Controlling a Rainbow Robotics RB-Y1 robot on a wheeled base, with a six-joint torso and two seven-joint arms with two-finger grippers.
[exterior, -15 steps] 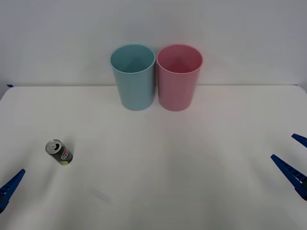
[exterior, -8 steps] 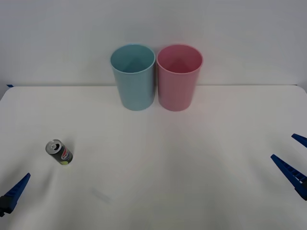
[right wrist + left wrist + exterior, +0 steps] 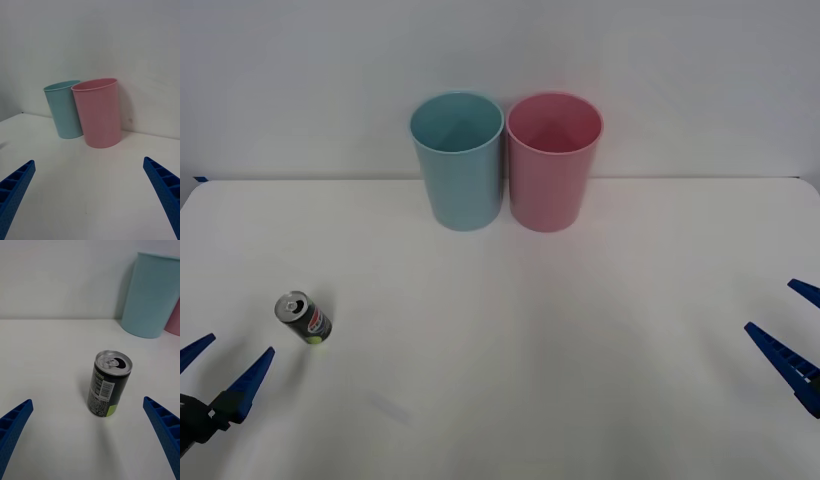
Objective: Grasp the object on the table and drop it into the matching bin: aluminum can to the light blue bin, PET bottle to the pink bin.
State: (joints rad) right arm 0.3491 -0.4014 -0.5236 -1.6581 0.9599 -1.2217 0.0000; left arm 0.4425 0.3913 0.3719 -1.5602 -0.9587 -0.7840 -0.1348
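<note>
Left gripper (image 3: 220, 372) partly cut off, fingers spread wide, empty, near upright aluminum can (image 3: 304, 318); right gripper (image 3: 792, 330) likewise apparently open.

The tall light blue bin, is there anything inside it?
The tall round light blue plastic bin looks empty as far down as its open top shows; its very bottom is hidden.

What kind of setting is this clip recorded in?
Probably a lab test bench for sorting, not a home: a bare white table against a blank wall, holding just a light blue bin, a pink bin and one can.
</note>
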